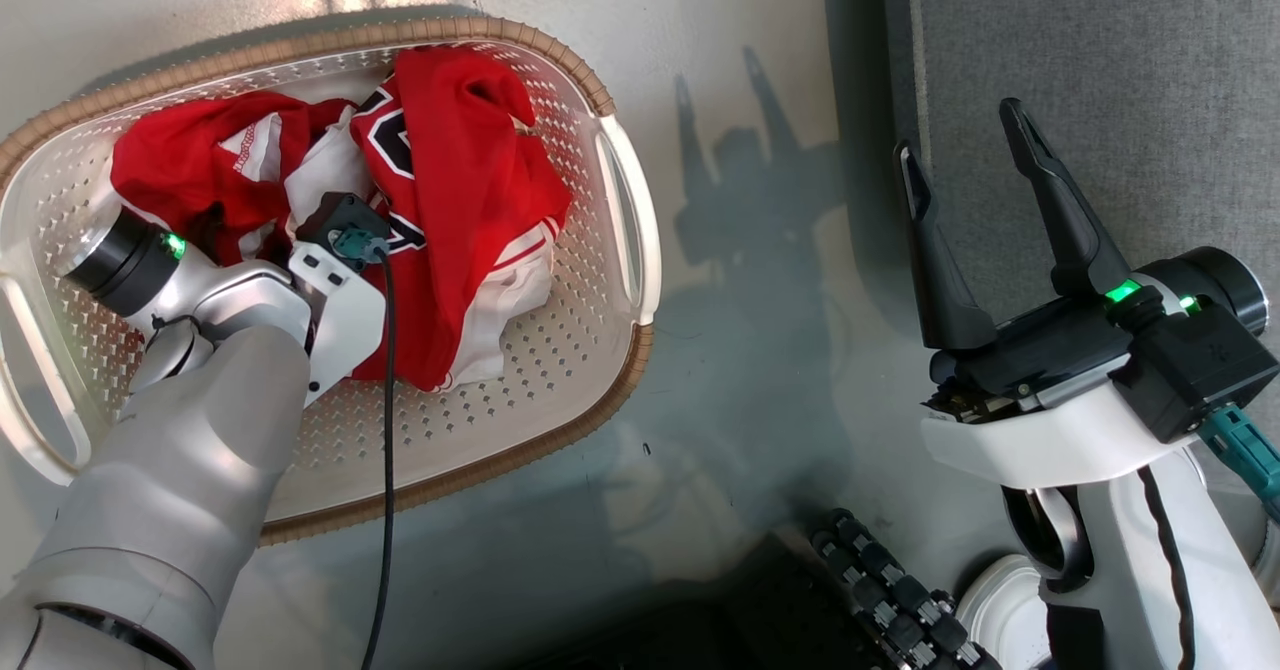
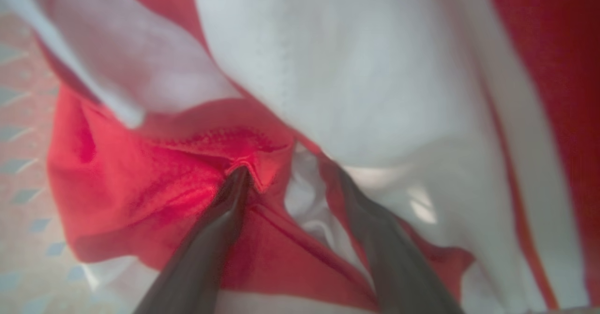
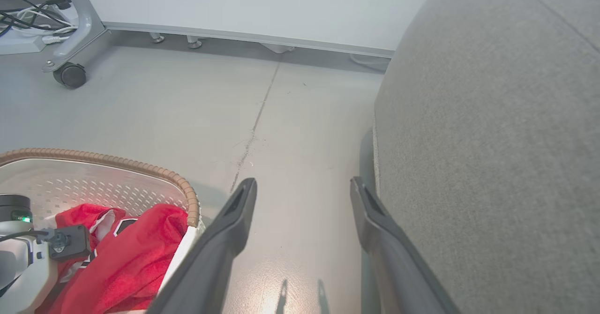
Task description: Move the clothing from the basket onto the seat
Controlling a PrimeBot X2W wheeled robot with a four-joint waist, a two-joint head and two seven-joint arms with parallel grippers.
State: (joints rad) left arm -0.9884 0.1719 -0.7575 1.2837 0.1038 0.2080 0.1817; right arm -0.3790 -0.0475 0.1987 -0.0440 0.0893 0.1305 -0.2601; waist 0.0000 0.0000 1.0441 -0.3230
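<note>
**Left arm.** The pale forearm (image 1: 170,490) rises from the lower left corner of the head view and reaches down into the basket (image 1: 565,350). A black cable (image 1: 387,430) hangs from the wrist. The left gripper (image 2: 293,175) is pushed into the clothing (image 1: 450,180). In the left wrist view its two dark fingers (image 2: 211,239) stand wide apart. A fold of red fabric and a strip of white fabric lie in the gap. The tip of the finger on that view's left touches a stitched red hem. The jaws are not clamped on the fabric.

**Right arm.** The right gripper (image 1: 960,130) is at the right of the head view, its fingers spread wide and holding nothing. In the right wrist view, the finger on that view's right lies just beside the rounded front edge of the seat (image 3: 492,164), above the grey floor (image 3: 187,108).

**Clothing.** The red garments with white panels lie heaped inside the basket. One shows dark trim on its upper face. No part of the heap is on the seat.

**Basket and seat.** The oval perforated basket stands on the floor to the left of the grey upholstered seat. A strip of bare floor separates them.

**Background.** In the right wrist view, a pale partition panel (image 3: 258,4) stands beyond the basket. To its left are a black castor (image 3: 70,75) and loose cables (image 3: 28,21).
</note>
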